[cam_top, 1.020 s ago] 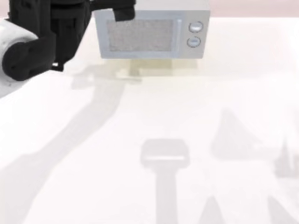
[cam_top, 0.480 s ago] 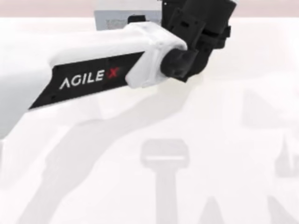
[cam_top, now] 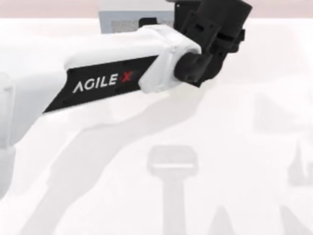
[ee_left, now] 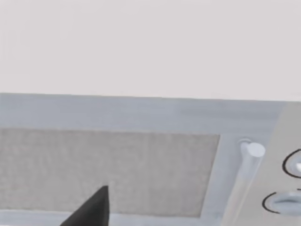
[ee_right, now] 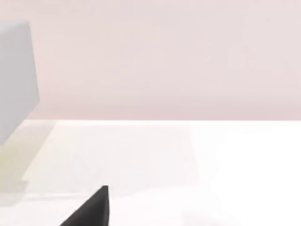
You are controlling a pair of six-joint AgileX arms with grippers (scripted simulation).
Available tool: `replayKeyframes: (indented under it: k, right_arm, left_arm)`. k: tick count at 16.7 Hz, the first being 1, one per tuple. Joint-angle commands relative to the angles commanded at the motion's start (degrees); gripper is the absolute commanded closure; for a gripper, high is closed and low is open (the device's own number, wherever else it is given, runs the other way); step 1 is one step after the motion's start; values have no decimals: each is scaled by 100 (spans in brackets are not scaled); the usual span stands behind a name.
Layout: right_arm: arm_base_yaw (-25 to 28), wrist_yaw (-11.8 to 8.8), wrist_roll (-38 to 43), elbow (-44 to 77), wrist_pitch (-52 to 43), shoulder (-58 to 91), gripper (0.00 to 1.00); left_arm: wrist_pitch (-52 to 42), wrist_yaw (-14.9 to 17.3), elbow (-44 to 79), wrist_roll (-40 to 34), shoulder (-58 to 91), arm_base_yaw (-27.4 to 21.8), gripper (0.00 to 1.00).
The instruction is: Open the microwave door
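The light-grey microwave [cam_top: 122,14] stands at the table's far edge, mostly hidden in the top view by my left arm [cam_top: 102,81], which reaches across in front of it. My left gripper [cam_top: 211,34] is a black mass over the microwave's right part. In the left wrist view the microwave door [ee_left: 113,169] fills the lower picture, lying flush with the body, its speckled mesh window facing me. Its pale handle bar [ee_left: 248,165] runs beside the two knobs [ee_left: 284,202]. My right gripper [ee_right: 96,209] is parked off to the right, out of the top view.
The white table [cam_top: 230,147] carries only soft shadows of the arms. A pale pink wall [ee_right: 164,61] rises behind it. In the right wrist view the microwave's grey side [ee_right: 14,75] shows at one edge.
My left arm swung from the table's far left across the front of the microwave, covering it in the top view. In the last half second it edged slightly right.
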Motion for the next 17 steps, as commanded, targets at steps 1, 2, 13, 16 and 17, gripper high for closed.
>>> replayKeyframes:
  k: [1, 2, 13, 16, 17]
  right_arm:
    - [0, 0, 0, 0, 0, 0, 0]
    - [0, 0, 0, 0, 0, 0, 0]
    - [0, 0, 0, 0, 0, 0, 0]
    - [0, 0, 0, 0, 0, 0, 0]
    - [0, 0, 0, 0, 0, 0, 0]
  left_arm:
    - [35, 45, 127, 43, 128, 48, 0]
    - [76, 102, 287, 96, 292, 114, 0]
    - [319, 485, 1168, 405, 1223, 554, 8]
    - [319, 485, 1168, 405, 1223, 554, 30]
    - [319, 485, 1168, 405, 1223, 554, 38]
